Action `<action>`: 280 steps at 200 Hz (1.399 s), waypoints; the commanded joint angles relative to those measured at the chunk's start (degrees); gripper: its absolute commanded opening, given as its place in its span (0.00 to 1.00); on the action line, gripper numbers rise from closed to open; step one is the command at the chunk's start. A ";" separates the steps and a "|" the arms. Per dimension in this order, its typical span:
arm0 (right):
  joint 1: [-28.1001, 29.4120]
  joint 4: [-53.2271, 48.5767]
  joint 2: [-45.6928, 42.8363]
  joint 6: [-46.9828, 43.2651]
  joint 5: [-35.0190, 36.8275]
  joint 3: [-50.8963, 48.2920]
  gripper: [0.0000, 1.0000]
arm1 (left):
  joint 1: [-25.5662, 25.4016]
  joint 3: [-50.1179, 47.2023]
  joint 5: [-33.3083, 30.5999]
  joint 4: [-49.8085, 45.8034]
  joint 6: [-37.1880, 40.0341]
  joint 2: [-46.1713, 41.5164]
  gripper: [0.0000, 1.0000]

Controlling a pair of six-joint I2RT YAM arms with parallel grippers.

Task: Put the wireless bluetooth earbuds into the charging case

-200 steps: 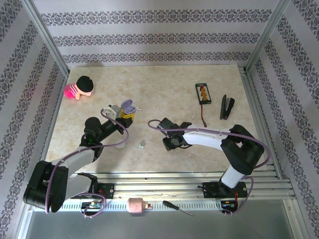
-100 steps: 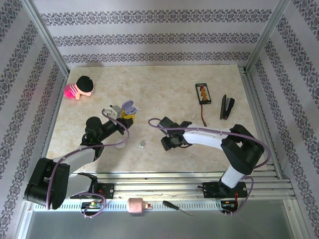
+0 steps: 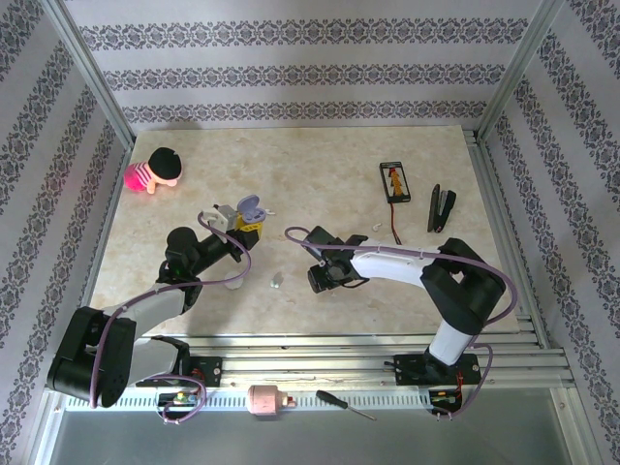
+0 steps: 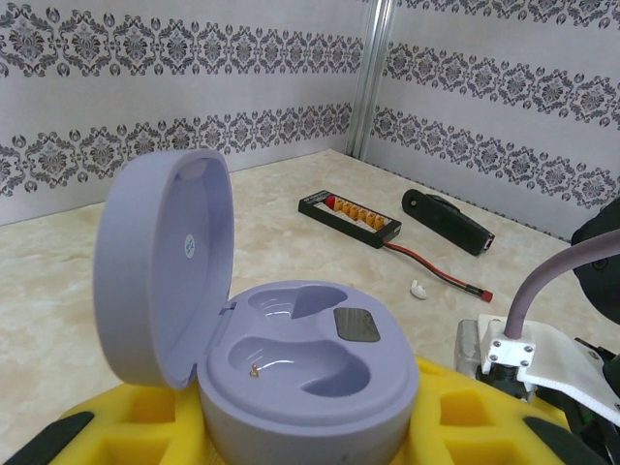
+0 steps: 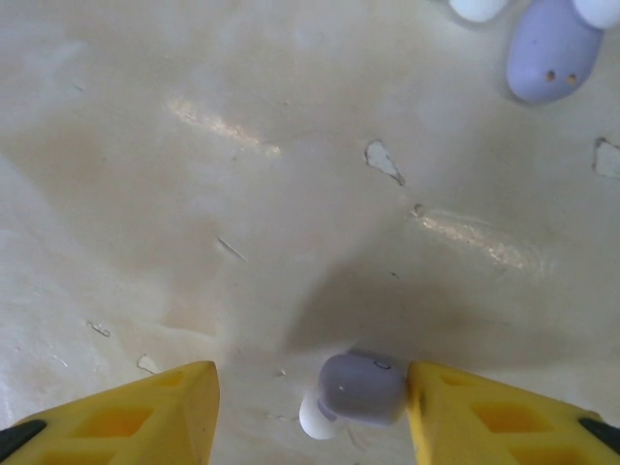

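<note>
Sliding a shade closer to the charging case (image 3: 250,206) over the last second, the right gripper (image 5: 310,412) now sits low over the table (image 5: 194,194), to the right of the case and nearer the arm bases. Its yellow fingers (image 5: 145,412) stand apart with a lavender earbud (image 5: 360,387) lying on the table between them. The bud is hard against one finger, or just short of it (I cannot tell which), and there is clear space before the other. So the small shift reads as lining up on this bud, and the pinch itself looks not yet made.

The left gripper (image 4: 310,431) has not moved in that second. It is clamped on the base of the case, holding it upright and off the table with the lid (image 4: 165,262) swung back. Both wells are empty, so no bud is home yet. A white earbud (image 4: 418,289) lies on the table beyond the case, to its right.

Next comes closing on the lavender bud, then carrying it left to the case.
</note>
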 commanded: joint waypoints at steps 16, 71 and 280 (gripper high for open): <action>0.25 0.65 1.19 -1.22 -0.52 2.89 0.50 | 1.19 -0.58 0.17 1.99 0.11 -2.47 0.26; 0.25 0.10 1.12 -3.93 0.24 4.70 0.50 | 1.54 -1.43 -1.10 0.23 0.51 -4.49 0.26; 1.38 -1.25 2.80 0.81 0.98 4.56 0.42 | 3.39 -1.65 -4.00 -1.07 0.55 -4.72 0.26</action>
